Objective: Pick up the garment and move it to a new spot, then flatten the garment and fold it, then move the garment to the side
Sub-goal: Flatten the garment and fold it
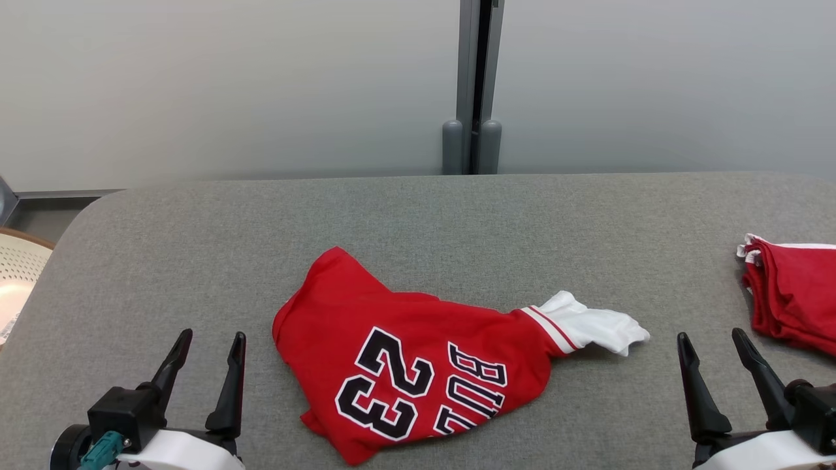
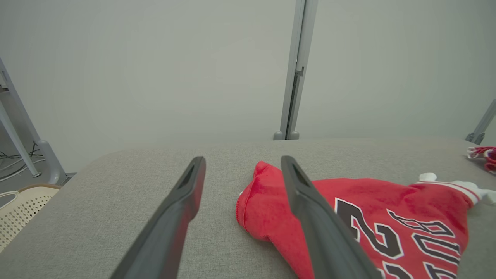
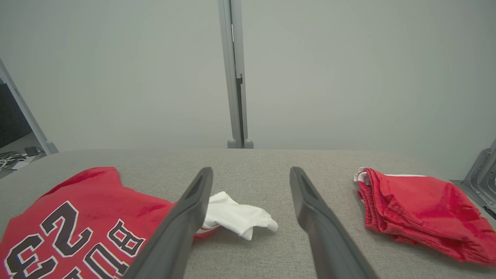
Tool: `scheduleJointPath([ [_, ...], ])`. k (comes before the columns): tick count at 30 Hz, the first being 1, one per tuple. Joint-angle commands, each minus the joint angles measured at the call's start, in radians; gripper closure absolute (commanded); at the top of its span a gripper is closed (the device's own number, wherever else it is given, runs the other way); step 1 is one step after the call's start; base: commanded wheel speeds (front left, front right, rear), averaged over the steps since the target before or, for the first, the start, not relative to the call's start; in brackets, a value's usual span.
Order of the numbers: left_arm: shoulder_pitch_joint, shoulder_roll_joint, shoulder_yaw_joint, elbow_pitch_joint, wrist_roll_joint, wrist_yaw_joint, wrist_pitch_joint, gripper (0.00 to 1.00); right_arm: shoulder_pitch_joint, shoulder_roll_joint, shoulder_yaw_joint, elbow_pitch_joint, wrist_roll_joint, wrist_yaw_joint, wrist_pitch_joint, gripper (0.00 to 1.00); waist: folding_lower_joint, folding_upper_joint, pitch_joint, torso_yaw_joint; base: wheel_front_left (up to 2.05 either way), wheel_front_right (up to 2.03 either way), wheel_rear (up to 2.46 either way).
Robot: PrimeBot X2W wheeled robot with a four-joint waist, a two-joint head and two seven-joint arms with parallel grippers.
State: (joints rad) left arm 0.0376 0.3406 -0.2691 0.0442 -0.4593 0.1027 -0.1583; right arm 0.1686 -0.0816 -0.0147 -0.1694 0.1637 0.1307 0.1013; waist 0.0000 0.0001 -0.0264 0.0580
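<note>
Red garment (image 1: 405,352) w/ black "23" print, crumpled on grey fabric counter (image 1: 457,215), btw left tool (image 1: 213,336) and right tool (image 1: 710,334), touching neither. Both tools w/ fingers spread apart, empty. White sleeve (image 1: 591,326) on the side toward right tool, near its fingertips. Second red folded cloth (image 1: 793,300) just beyond right tool, on outer side.
</note>
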Motion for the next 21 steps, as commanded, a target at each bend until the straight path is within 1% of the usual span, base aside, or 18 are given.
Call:
scheduleJointPath([
  [1, 0.011, 0.007, -0.001, -0.006, 0.002, 0.007, 0.003, 0.0, 0.008, 0.001, -0.001, -0.001, -0.003, 0.0, 0.001, 0.0, 0.0, -0.0001, 0.001, 0.001, 0.0, 0.0, 0.0],
  [13, -0.009, 0.009, -0.016, -0.014, 0.011, 0.013, 0.011, 0.0, 0.005, 0.007, -0.001, -0.004, -0.002, 0.0, -0.003, 0.0, 0.0, -0.0001, 0.009, 0.003, 0.0, 0.0, 0.0],
  [17, -0.085, -0.004, -0.041, -0.008, 0.01, -0.018, 0.027, 0.0, -0.012, 0.008, 0.002, -0.014, -0.002, 0.0, -0.004, 0.0, 0.0, -0.0001, 0.041, -0.003, 0.0, 0.0, 0.0],
  [21, -0.222, -0.023, -0.076, 0.049, 0.009, -0.07, 0.056, 0.0, -0.04, 0.01, 0.009, -0.032, -0.01, 0.0, -0.004, 0.0, 0.0, -0.0001, 0.108, -0.017, 0.0, 0.0, 0.0],
])
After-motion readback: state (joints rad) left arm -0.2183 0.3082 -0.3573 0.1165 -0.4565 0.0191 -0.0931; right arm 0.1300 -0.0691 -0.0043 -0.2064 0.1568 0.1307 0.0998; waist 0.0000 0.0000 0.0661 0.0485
